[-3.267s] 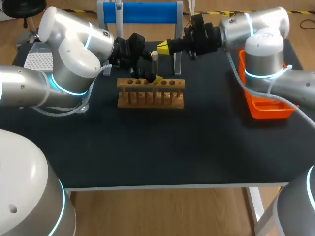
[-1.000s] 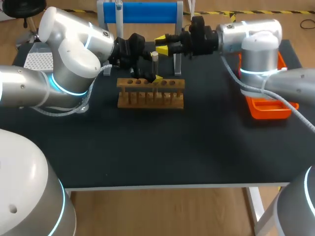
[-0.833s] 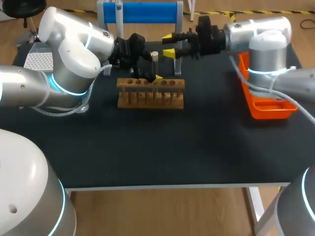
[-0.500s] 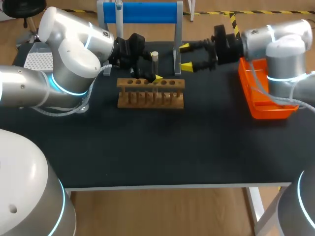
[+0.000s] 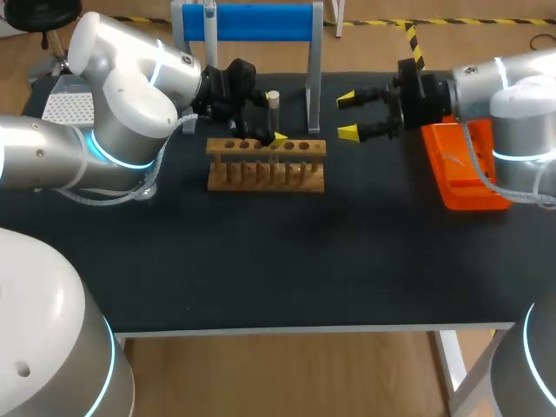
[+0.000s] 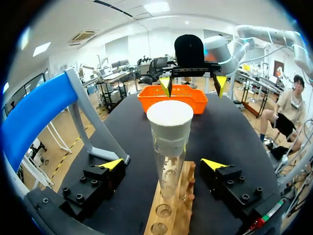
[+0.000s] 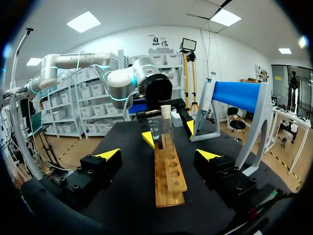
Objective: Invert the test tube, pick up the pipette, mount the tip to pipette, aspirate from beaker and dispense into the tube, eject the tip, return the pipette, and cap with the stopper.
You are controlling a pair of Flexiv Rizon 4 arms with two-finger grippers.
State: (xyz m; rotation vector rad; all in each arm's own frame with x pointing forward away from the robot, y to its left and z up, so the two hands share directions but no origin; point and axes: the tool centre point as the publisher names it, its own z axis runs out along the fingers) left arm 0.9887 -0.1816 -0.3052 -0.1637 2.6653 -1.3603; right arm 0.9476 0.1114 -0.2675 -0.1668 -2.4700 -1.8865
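Observation:
A clear test tube (image 5: 273,122) stands upright in the wooden rack (image 5: 265,165), with a white stopper (image 5: 273,96) in its mouth. My left gripper (image 5: 261,130) is open astride the tube. In the left wrist view the tube (image 6: 168,161) rises between the fingers with a gap on each side, stopper (image 6: 169,119) on top. My right gripper (image 5: 347,115) hangs open to the right of the rack, nothing in it. Its wrist view looks along the rack (image 7: 169,178) to the tube (image 7: 165,128) and my left gripper (image 7: 168,132) behind it.
The blue pipette stand (image 5: 252,22) rises behind the rack, with the pipette (image 5: 209,13) on its left end. An orange tray (image 5: 473,187) lies at the right under my right arm. A white tip box (image 5: 65,106) sits at the far left.
My right gripper opened off the stopper and drew back to the right, away from the tube. The stopper stayed on the tube. The left arm has not moved.

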